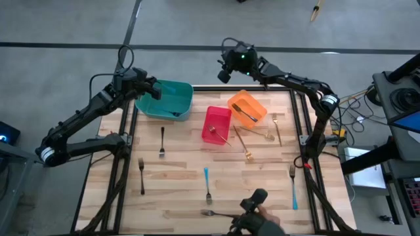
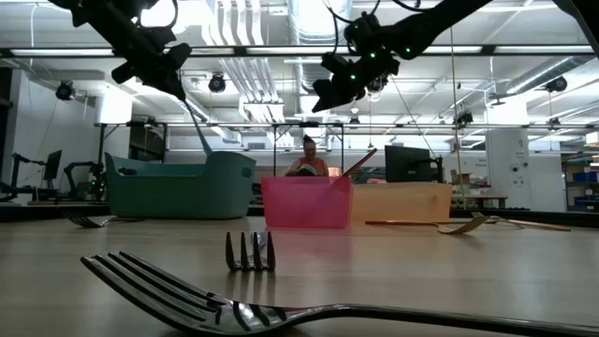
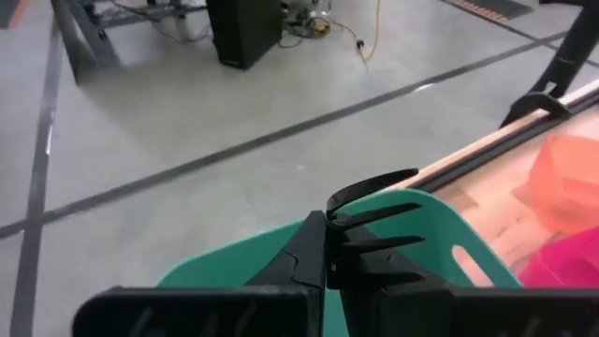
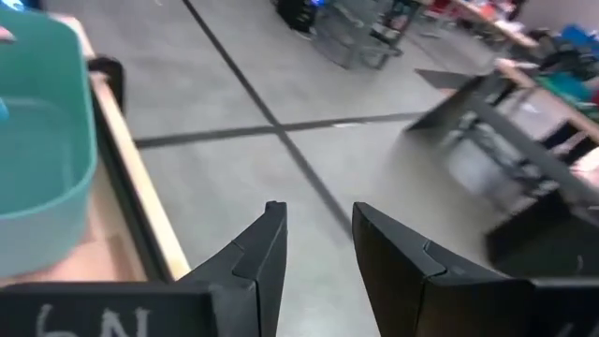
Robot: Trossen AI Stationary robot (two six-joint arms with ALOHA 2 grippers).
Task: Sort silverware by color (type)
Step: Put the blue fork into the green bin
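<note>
Presently, sorting part done: the teal plastic bin [image 1: 165, 99] at upper left holds a dark fork, the red plastic bin [image 1: 217, 124] at centre a gold one, the orange plastic bin [image 1: 247, 107] right of it a dark-handled one; the left gripper [image 1: 153, 90], clenched on a blue-handled fork [image 3: 374, 234], hangs over the teal bin; the right gripper [image 1: 225, 73], released and empty, hovers beyond the table's top edge. Remaining loose on the wooden table [image 1: 177, 177]: gold forks [image 1: 244, 145] right of centre, dark forks [image 1: 162, 141] at left, light-blue-handled forks [image 1: 207, 184] along the lower part.

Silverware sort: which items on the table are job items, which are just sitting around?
Job items:
- dark forks
- blue-handled forks
- gold forks
- teal bin, red bin, orange bin

Lying about:
- nothing else on the table
</note>
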